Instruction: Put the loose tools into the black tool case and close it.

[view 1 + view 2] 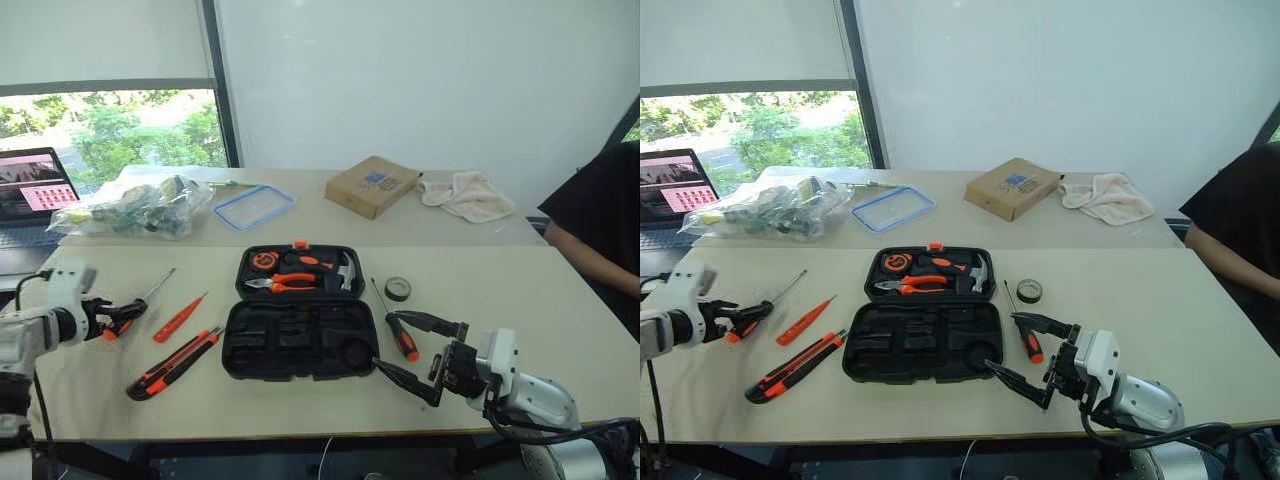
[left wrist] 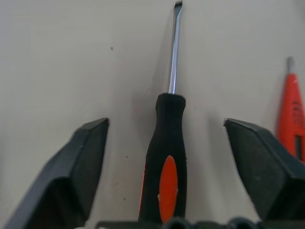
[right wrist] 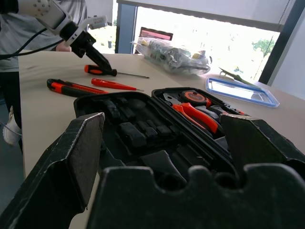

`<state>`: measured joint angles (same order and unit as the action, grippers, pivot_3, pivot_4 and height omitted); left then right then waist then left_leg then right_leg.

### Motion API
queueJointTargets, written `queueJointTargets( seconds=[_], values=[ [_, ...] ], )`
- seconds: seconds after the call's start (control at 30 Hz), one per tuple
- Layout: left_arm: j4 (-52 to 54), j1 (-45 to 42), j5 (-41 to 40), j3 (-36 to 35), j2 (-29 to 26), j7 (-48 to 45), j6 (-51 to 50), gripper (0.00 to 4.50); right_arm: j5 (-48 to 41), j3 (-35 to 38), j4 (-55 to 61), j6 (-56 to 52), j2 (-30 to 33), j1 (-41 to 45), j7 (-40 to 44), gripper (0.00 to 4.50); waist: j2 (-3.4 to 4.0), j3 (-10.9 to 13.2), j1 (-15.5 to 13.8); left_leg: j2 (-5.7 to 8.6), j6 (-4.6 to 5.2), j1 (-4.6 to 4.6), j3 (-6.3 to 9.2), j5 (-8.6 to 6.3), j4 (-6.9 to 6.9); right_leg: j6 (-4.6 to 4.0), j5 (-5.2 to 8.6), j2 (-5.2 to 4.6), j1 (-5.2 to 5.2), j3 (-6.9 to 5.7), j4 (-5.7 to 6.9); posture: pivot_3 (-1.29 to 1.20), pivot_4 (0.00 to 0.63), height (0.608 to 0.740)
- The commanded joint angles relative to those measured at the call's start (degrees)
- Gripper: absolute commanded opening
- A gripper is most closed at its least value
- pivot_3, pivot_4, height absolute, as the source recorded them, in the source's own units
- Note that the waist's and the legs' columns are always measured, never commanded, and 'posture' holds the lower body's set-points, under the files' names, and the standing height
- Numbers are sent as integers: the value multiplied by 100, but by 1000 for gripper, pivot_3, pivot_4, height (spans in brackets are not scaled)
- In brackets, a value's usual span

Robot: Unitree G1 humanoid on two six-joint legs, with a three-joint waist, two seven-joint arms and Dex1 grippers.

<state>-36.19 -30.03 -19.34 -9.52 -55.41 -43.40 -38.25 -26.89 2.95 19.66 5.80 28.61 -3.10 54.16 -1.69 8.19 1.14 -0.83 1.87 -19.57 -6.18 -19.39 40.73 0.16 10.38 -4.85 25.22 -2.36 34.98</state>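
The black tool case (image 1: 300, 345) lies open in the middle of the table, its moulded slots bare in the near half. My left gripper (image 1: 128, 316) is open and straddles the black-and-orange handle of a screwdriver (image 2: 164, 167) on the table, both fingers (image 2: 81, 162) clear of it. An all-orange screwdriver (image 1: 180, 317) and the utility knife (image 1: 172, 364) lie between that tool and the case. A third screwdriver (image 1: 402, 335) and the tape roll (image 1: 398, 289) lie right of the case. My right gripper (image 1: 387, 340) hovers open at the case's near right corner, empty.
Pliers (image 1: 285, 283), a hammer (image 1: 345, 270) and a tape measure sit in the case's far half. Behind it are a cardboard box (image 1: 372, 185), a cloth (image 1: 467, 193), a blue-rimmed lid (image 1: 255, 207), a plastic bag (image 1: 140, 207) and a laptop (image 1: 35, 190). A person (image 1: 600, 220) sits at the right.
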Motion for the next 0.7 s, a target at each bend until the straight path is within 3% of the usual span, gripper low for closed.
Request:
queueJointTargets(
  seconds=[0.03, 0.17, 0.2, 0.33, 0.47, 0.6, 0.7],
  values=[
    [-334, -226, 322, 207, -62, -262, 201, 2519, 6, 200, 168, 195, 22, -75, -85, 4500, 0, 0, -20, -1, -1, 0, -5, -1, 0, 0, 3, 0, 1, 0, 1, 0, 150, 740],
    [-462, -350, 254, 46, -76, -866, 853, 1015, 16, 283, 198, 212, 57, -166, -143, 4500, -1, 0, -48, -2, -2, -1, -13, -3, -1, 2, 8, -3, 1, 1, 1, 0, 150, 740],
    [-438, -388, 174, -59, -65, -1106, 1187, 849, 16, 307, 201, 211, 68, -179, -153, 4500, -3, 2, -52, -2, -2, -1, -13, -3, 0, 2, 8, -3, 1, 1, 1, 0, 150, 740],
    [307, -514, -257, -174, 47, -2547, 2370, 854, 19, 470, 199, 195, 142, -243, -185, 4500, -21, 11, -109, -7, -2, -4, -13, -3, 8, 2, 8, -10, 3, 0, 4, 0, 150, 740],
    [1332, -855, -117, 649, 279, -3557, 2441, 854, 2, 719, 140, 187, 281, -349, -196, 4500, -23, 14, -196, 3, 2, -7, -15, -5, 15, 5, 9, -28, 1, -3, 3, 0, 150, 740],
    [1824, -1429, 502, 1621, 808, -3651, 2401, 854, -15, 962, 90, 187, 379, -483, -201, 4500, -22, 14, -231, 17, 10, -7, -15, -8, 22, 11, 12, -27, -11, 0, 0, 0, 150, 740],
    [1632, -1703, 1314, 2303, 1108, -3528, 2968, 854, -19, 1005, 169, 168, 383, -557, -232, 4500, -24, 15, -177, 17, 12, -9, -11, -9, 26, 12, 12, -22, -12, 5, -4, 0, 150, 740]
  ],
)
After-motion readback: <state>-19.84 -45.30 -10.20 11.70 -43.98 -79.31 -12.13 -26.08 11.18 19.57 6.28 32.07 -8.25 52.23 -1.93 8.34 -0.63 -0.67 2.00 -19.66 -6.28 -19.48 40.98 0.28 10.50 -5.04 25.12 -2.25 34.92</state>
